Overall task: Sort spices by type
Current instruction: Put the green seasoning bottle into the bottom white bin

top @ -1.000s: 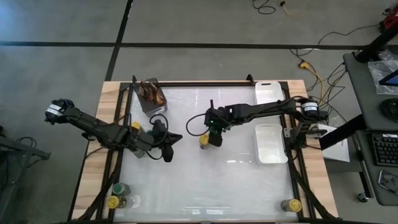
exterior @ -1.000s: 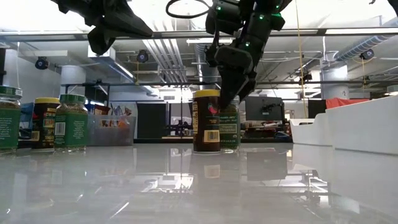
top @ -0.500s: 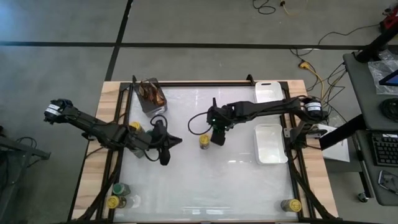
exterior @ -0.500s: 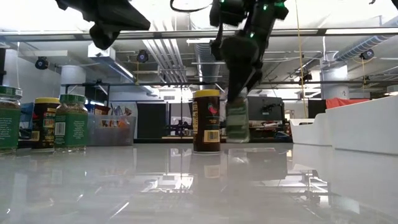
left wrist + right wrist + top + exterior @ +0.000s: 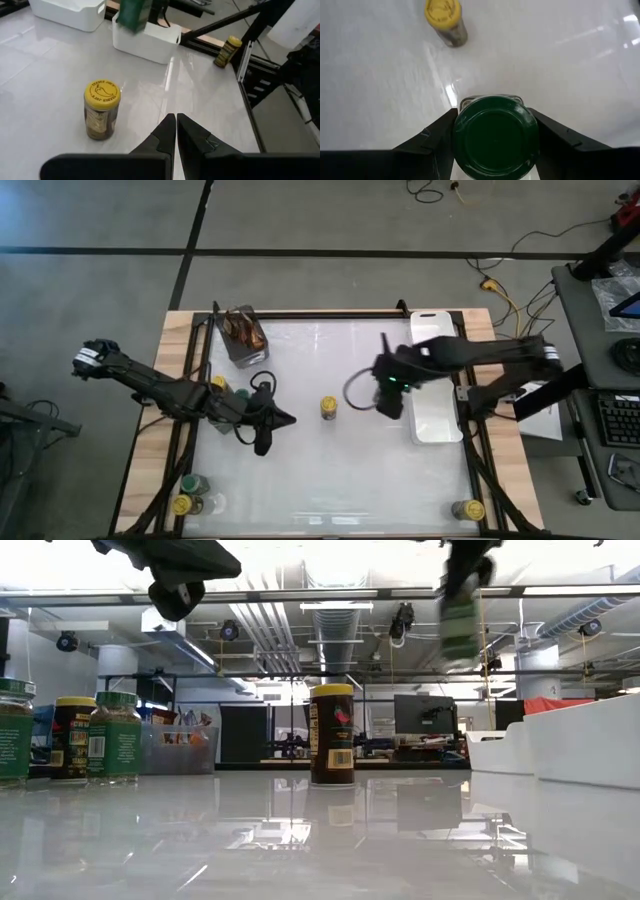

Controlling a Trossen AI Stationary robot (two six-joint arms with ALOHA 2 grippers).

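Observation:
My right gripper (image 5: 388,395) is shut on a green-lidded spice jar (image 5: 495,135), which hangs high over the table (image 5: 460,625) just left of a white tray (image 5: 437,412). A yellow-lidded spice jar (image 5: 328,408) stands on its base mid-table (image 5: 332,735). To its left, above the table, my left gripper (image 5: 285,418) points at this jar (image 5: 102,110); its fingers (image 5: 176,120) are shut on nothing. My right gripper pinches the green-lidded jar at its lid end (image 5: 457,132), one finger (image 5: 437,135) on each side. The fingers come from above, slanting down. The jar is lifted clear of the table, lid up, and hangs below the fingers.
A second white tray (image 5: 430,328) stands at the far right. A grey cup of brown sticks (image 5: 242,332) is at the far left. Three jars (image 5: 190,492) cluster in the near left corner. One yellow-lidded jar (image 5: 467,510) stands near right, another (image 5: 215,385) by the left arm.
My right gripper has lifted the green-lidded jar from beside the yellow-lidded jar and carried it up and toward the table's right edge, to the white tray's side. The yellow-lidded jar has stayed put. My left gripper has turned a little in place.

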